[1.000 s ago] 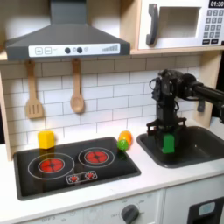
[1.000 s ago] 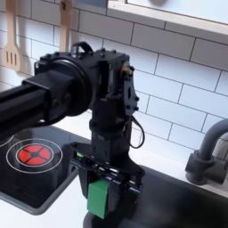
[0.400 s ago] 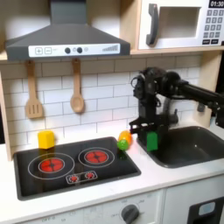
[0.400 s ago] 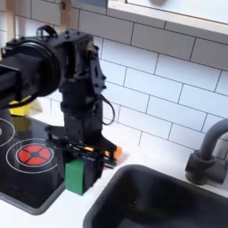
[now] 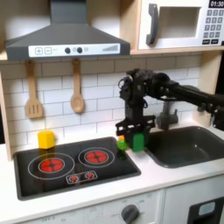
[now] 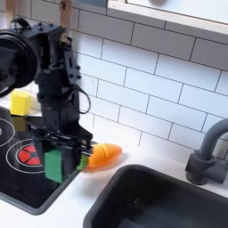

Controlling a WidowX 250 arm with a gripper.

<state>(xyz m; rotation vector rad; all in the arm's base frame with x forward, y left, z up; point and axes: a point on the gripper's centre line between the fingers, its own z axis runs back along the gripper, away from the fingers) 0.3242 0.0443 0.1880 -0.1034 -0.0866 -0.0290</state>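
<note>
Nearest in the second exterior view, the black stove top (image 6: 22, 183) sits in the white bench (image 6: 76, 214), with the dark sink (image 6: 169, 200) on the second exterior view's right. Over the stove's right edge the hand (image 6: 61, 160) is clamped on a green block (image 6: 54, 166) (seen at (image 5: 138, 141) in the first exterior view), with an orange carrot (image 6: 105, 155) lying just beside it. Farther back a yellow block (image 6: 20, 101) stands by the tiled wall (image 6: 151, 80), and two wooden utensils (image 5: 54, 89) hang there in the first exterior view.
</note>
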